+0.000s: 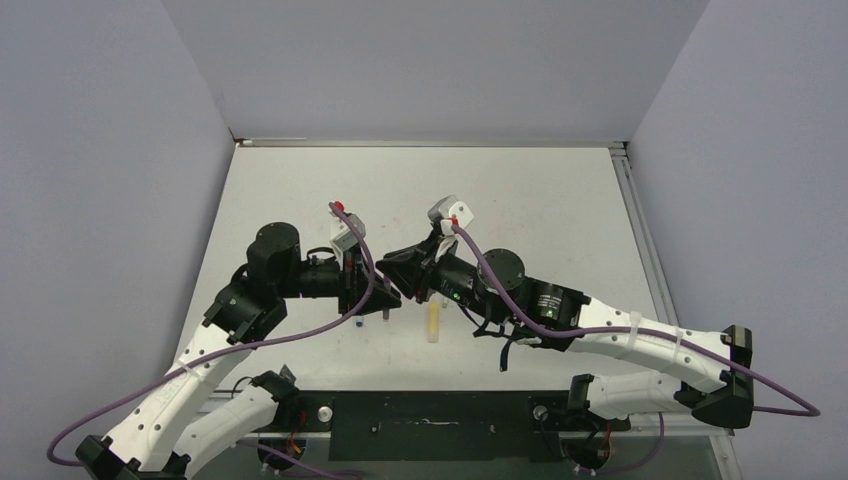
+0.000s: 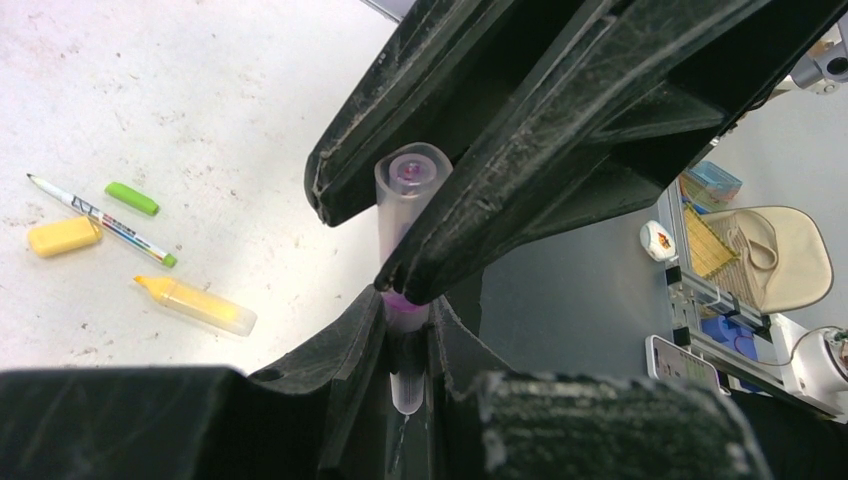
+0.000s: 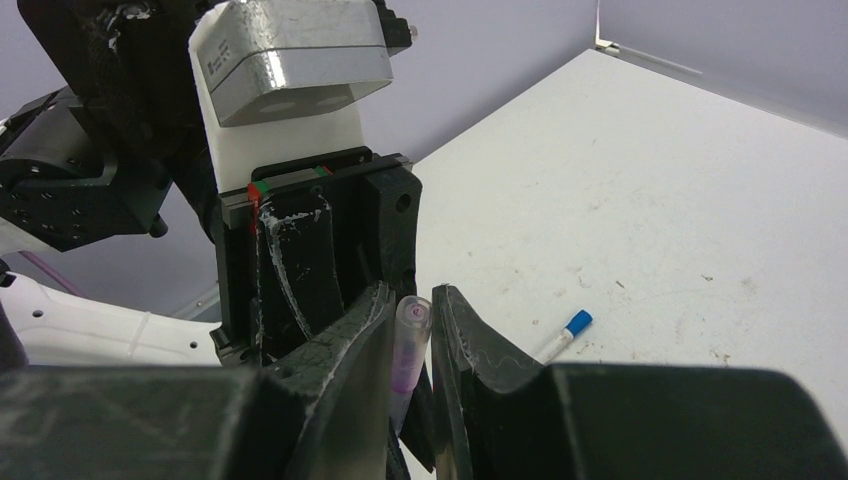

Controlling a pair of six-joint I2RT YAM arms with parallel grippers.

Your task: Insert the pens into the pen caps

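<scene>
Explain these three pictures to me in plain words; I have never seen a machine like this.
The wide picture looks down from above on a white table with two robot arms bolted at its near edge. Each arm ends in a two-fingered tool. The other two pictures come from small cameras on the wrists, so each shows its own dark fingers up close.

The left tool and the right tool meet in the middle, both shut on the same purple pen, which shows inside a clear tube.

Loose on the table, in the left wrist view, lie a yellow cap, a green cap, a thin green-tipped pen and a yellow marker. The right wrist view shows a white pen with a blue end.
</scene>
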